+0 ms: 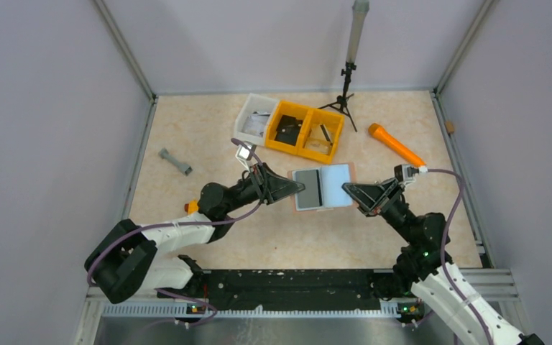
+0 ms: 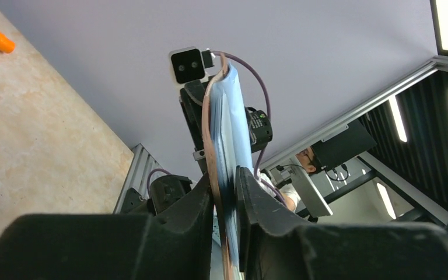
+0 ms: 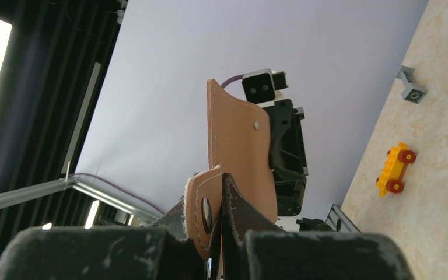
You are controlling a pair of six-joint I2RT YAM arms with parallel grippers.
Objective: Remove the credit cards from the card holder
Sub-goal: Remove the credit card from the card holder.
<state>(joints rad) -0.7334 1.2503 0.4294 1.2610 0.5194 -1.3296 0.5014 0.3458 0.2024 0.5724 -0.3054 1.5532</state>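
The left gripper (image 1: 299,188) is closed on one edge of the card holder (image 1: 333,184), and the right gripper (image 1: 348,189) is closed on the opposite edge, so it is held open between them. A black card (image 1: 312,188) sits inside, beside the left fingers. I judge no card is out yet

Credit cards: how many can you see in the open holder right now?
1. A dark card sits on the left half of the open card holder in the top view. Others may be hidden behind it or in pockets.
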